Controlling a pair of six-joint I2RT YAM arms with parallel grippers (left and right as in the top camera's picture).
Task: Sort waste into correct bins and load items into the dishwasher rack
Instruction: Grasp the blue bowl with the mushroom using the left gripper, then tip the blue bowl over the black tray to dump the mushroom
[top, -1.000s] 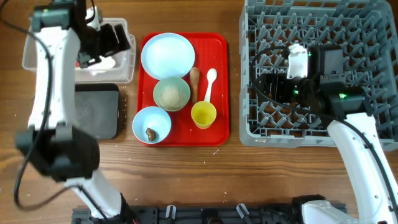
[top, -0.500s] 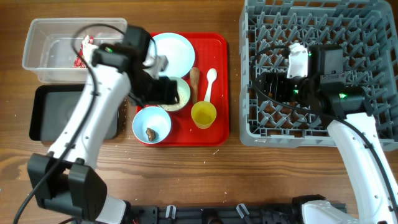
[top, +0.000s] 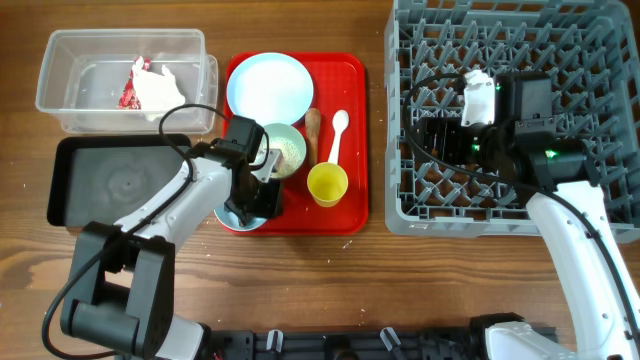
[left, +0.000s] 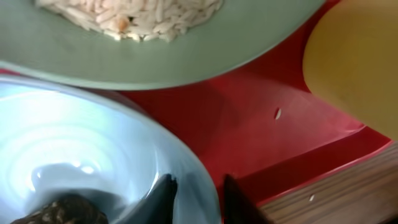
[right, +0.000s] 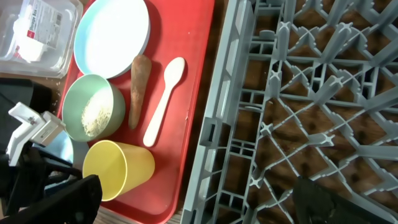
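My left gripper (top: 253, 203) (left: 199, 186) is shut on the right rim of the pale blue bowl (top: 229, 214) (left: 74, 143), with one finger inside and one outside over the red tray (top: 345, 215). A small dark brown chunk (left: 62, 210) lies in that bowl. Beside it stands a greenish bowl (top: 290, 150) (right: 93, 112) with rice grains (left: 137, 12). The light blue plate (top: 268, 87), the brown food piece (top: 313, 130), the white spoon (top: 337, 135) and the yellow cup (top: 327, 184) share the tray. The red-and-white wrapper (top: 150, 85) lies in the clear tub (top: 60, 70). My right gripper (right: 199, 205) hangs open over the dishwasher rack (top: 600, 60).
The black tray (top: 110, 185) sits just left of the red tray, below the clear tub. A few loose rice grains lie on the red tray (left: 278, 113) and on the wooden table. The rack fills the right side, close to the red tray's right edge.
My left arm swung from the clear tub down to the blue bowl and its jaws closed onto the rim. The wrapper stayed in the tub. The right arm has not moved.
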